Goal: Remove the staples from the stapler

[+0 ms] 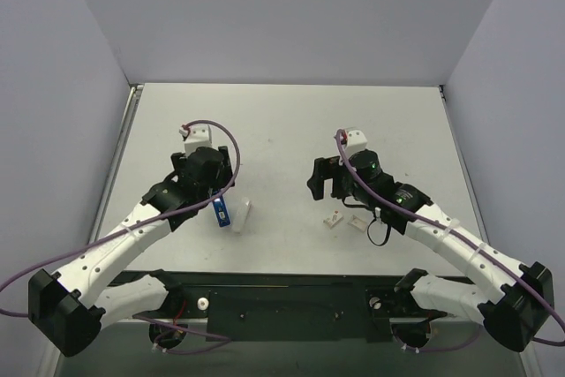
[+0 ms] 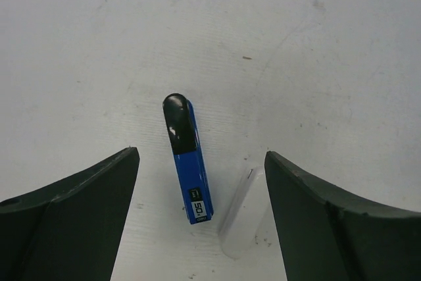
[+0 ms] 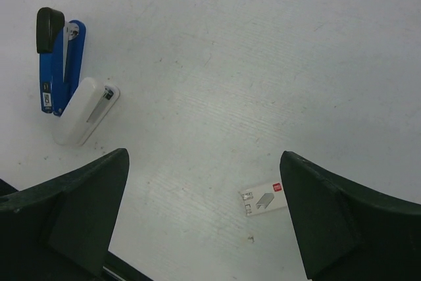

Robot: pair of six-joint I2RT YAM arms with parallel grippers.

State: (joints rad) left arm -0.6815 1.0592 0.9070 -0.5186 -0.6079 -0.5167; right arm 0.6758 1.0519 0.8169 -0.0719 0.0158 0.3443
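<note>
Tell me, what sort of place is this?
Probably a robotics lab test cell: a plain white tabletop boxed in by blank white wall panels, two white-and-black robot arms at its near edge, and a small blue stapler with a black end laid out.

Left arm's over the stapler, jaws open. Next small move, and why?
Probably lower the left gripper straight down and close across the stapler, on its blue body. It lies flat between the open jaws, roughly centred, and nothing is held yet. The right gripper is open too, well clear of it.
</note>
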